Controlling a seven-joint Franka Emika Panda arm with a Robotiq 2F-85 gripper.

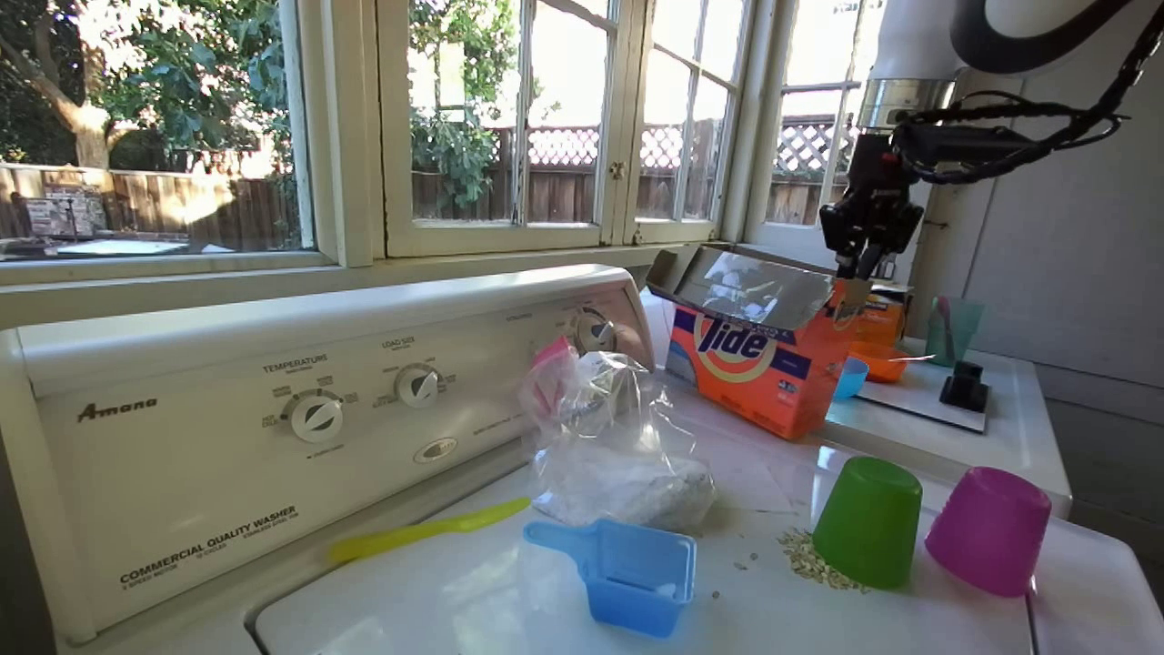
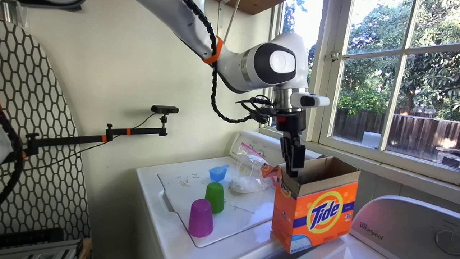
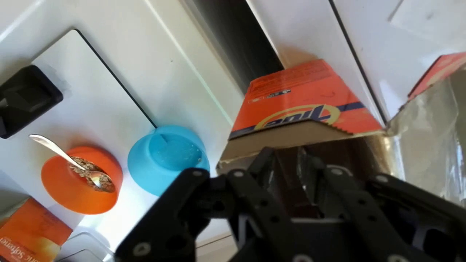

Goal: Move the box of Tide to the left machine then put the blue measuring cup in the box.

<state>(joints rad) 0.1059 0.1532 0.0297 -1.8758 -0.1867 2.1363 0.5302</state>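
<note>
Tide box (image 2: pixel 318 212): orange printed cardboard, ragged brown rim, by the dark gap (image 3: pixel 233 40) dividing the white Amana washer (image 1: pixel 200 464) from the Whirlpool machine (image 2: pixel 381 230); base contact unclear. Your gripper (image 3: pixel 285 156) is at the box's open top, narrow space between fingers; you cannot tell if cardboard is pinched. Blue measuring cup (image 1: pixel 637 582): squarish translucent plastic, on the washer. Box interior largely hidden.

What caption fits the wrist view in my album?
A black jointed gripper at an open orange cardboard Tide box, near a round blue bowl.
</note>
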